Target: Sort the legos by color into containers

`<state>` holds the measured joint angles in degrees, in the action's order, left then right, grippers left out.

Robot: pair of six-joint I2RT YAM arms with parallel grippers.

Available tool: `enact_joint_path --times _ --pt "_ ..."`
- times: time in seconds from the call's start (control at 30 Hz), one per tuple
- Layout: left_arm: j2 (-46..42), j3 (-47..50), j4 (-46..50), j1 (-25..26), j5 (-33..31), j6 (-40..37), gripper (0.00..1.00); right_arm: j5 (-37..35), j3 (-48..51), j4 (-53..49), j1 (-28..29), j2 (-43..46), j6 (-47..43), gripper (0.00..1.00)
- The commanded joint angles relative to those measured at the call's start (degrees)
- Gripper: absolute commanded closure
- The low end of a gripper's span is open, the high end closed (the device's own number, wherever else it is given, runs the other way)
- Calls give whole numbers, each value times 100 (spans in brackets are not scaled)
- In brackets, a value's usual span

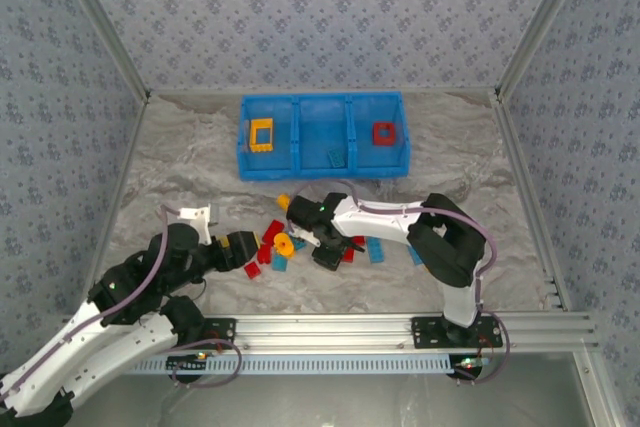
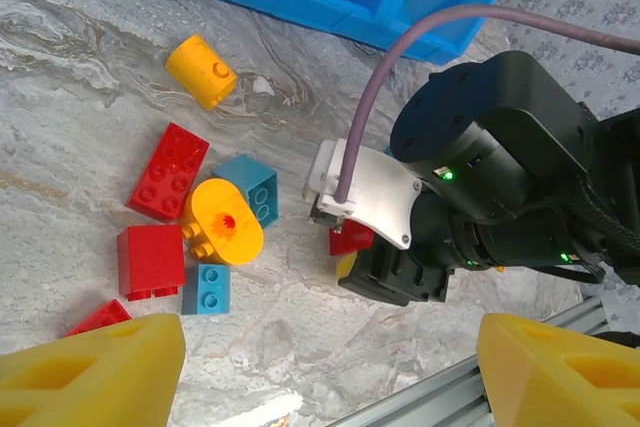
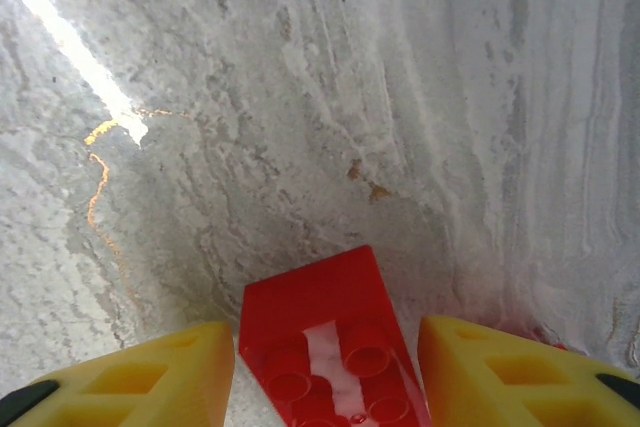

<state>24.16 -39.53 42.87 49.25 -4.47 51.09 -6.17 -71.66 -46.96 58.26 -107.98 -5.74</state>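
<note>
1. Your right gripper [image 3: 325, 335] has its yellow jaws part-way apart, one on each side of a red plastic brick [image 3: 318, 319]. Each jaw sits just beside the brick's flank. You cannot tell whether either one presses on it.
2. That brick lies flat on the grey marbled table [image 1: 200, 162], studs up. Its long axis runs out from between the jaws, away from the wrist and leaning a little left. The studded end is between the jaws and the smooth end is past the fingertips.
3. Your right arm rises from its base and folds at the elbow. The forearm reaches left across the table and the wrist tips down over the brick.
4. Your left gripper [image 2: 330, 362] is wide open, with nothing between its jaws and nothing touching them. Ahead of those jaws lies a loose scatter of red, blue and yellow-orange plastic bricks [image 2: 225, 227]. Beyond the scatter, your right wrist is over the red brick.
5. Your left arm lies low, coming in from the near left, with its gripper aimed right and stopped short of the scatter.
6. The bright blue three-compartment plastic bin [image 1: 297, 137] stands well beyond both sets of jaws. A yellow-orange frame [image 1: 262, 135] is in its left compartment, a blue piece [image 1: 335, 156] is in the middle one and a red frame [image 1: 385, 134] is in the right one.
</note>
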Motion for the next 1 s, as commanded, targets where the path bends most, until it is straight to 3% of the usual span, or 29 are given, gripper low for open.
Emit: enact_joint_path --times 0.0,0.13,0.3,0.5,0.57,0.77,0.97 --pt "48 33 -178 16 115 -38 22 30 -51 -68 56 -75 -96 53" --pt "273 59 -540 16 521 -81 22 -88 -52 -20 41 196 55 64" --pt "850 -206 -1062 40 957 -279 21 -114 -86 145 -375 1163 531 68" --pt "2112 -757 -1747 347 898 -531 21 -210 -28 654 -1750 2238 1128 69" --pt "2571 -962 -1944 620 560 -651 21 -71 -62 991 -2352 2310 1340 66" --pt "3598 -1613 -2143 1050 -449 -806 21 651 -625 2174 -3653 1562 2003 66" --pt "4688 -2483 -2363 1380 -1246 -1108 22 1101 -1858 2501 -4196 -28 2386 67"
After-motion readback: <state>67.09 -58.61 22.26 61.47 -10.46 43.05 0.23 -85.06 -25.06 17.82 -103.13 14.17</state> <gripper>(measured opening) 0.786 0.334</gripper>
